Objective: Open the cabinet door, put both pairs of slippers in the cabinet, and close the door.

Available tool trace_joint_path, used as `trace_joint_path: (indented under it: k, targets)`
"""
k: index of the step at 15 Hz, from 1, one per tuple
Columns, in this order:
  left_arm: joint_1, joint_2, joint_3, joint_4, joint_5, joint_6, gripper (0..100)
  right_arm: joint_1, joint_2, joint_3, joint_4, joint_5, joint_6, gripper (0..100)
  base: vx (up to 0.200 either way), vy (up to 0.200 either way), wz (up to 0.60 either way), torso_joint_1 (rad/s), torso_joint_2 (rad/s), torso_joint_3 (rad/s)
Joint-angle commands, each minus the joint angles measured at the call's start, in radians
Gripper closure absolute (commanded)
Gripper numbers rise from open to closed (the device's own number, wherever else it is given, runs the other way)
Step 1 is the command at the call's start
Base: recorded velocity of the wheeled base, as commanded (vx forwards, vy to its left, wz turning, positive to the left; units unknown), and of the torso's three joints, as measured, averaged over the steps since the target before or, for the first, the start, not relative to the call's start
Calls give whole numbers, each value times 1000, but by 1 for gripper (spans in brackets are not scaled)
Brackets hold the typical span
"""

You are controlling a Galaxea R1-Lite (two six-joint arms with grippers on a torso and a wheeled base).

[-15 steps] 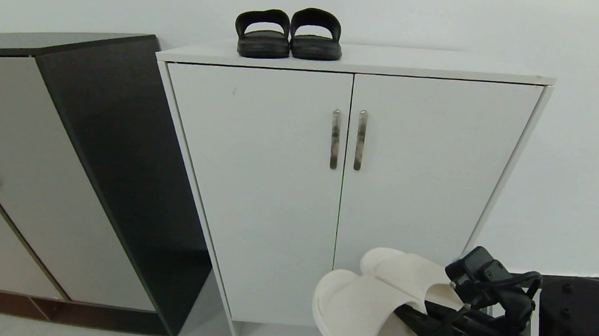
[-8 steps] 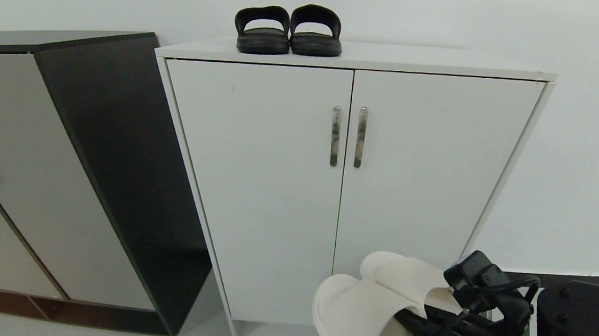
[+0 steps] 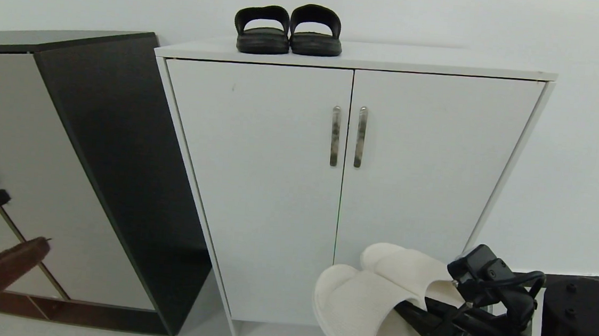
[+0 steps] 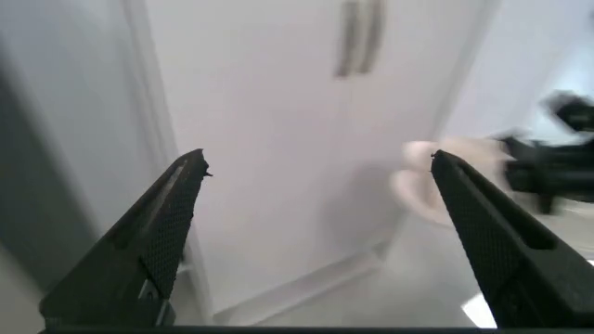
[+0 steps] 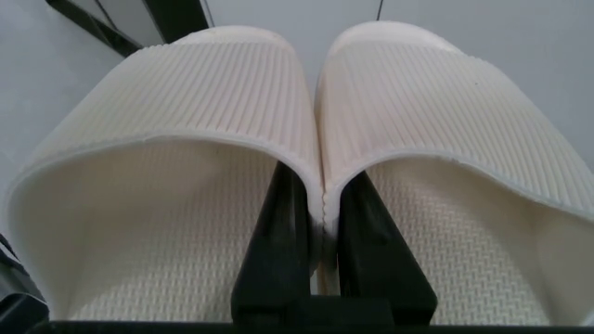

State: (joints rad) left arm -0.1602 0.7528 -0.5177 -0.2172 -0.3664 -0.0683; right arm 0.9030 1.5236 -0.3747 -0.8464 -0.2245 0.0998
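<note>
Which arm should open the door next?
Left. The left gripper is open and empty, facing the closed doors; the right gripper is shut on the white slippers.

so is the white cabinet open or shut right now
Shut. Both doors of the white cabinet lie flush, handles side by side, no inside showing.

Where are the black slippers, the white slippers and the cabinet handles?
black slippers [image 3: 262,45]: head view, one slipper's front edge.
white slippers [image 5: 213,83]: right wrist view, one ribbed strap.
cabinet handles [image 3: 335,136]: head view, middle of one bar.

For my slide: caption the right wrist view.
Right gripper clamping the adjoining straps of the cream slippers, side by side.
</note>
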Motion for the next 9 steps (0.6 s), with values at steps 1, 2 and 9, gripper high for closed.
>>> trace_joint_path:
  k: [1,2,9]
  targets:
    - [-197,221,-111,-17,21,-1,0,1,6,3,-2,2,1,100,0,0,0,0,0,0]
    - [-262,290,-133,-51,58,1,0,1,4,3,-2,2,1,100,0,0,0,0,0,0]
    - [-555,751,-366,-352,167,-2,0,-10,7,3,-2,4,5,100,0,0,0,0,0,0]
